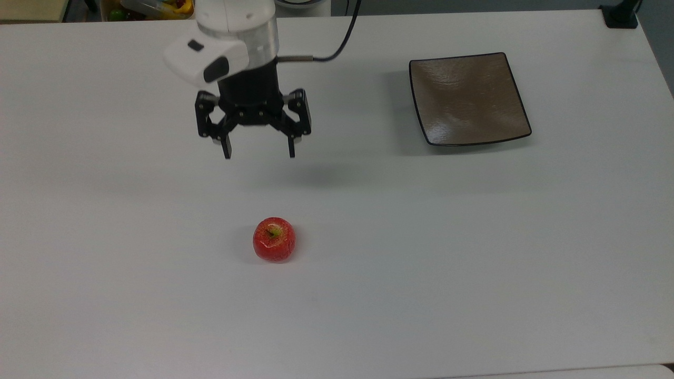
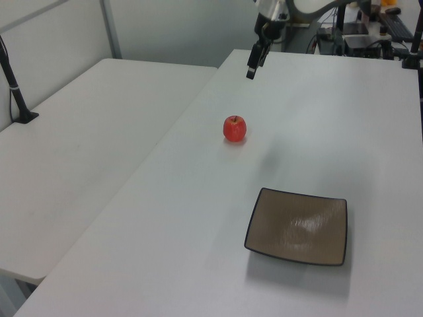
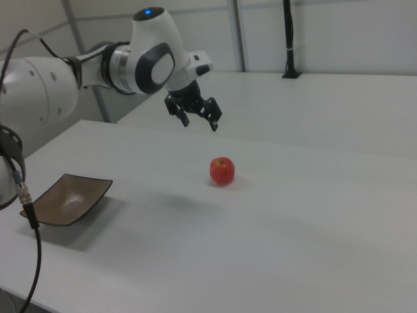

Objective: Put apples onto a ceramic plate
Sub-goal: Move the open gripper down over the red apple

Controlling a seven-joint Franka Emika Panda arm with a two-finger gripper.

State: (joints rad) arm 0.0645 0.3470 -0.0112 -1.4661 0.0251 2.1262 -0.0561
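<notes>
A small red apple [image 1: 274, 239] with a yellow-green patch at its stem sits alone on the white table [image 1: 368, 252]; I also see the apple [image 2: 234, 128] in the left view and the apple [image 3: 221, 170] in the right view. The square brown ceramic plate [image 1: 468, 98] with a black rim lies bare at the top view's upper right, plate [image 2: 297, 226], plate [image 3: 68, 197]. My gripper [image 1: 259, 153] hangs open in the air above the table, well short of the apple, with nothing between its fingers; gripper [image 3: 199, 122], gripper [image 2: 251, 70].
A bin of colourful items [image 1: 150, 8] sits beyond the table's far edge in the top view. A black clamp post [image 1: 621, 16] stands at the far right corner. A second white table [image 2: 79, 152] adjoins on the left view's left.
</notes>
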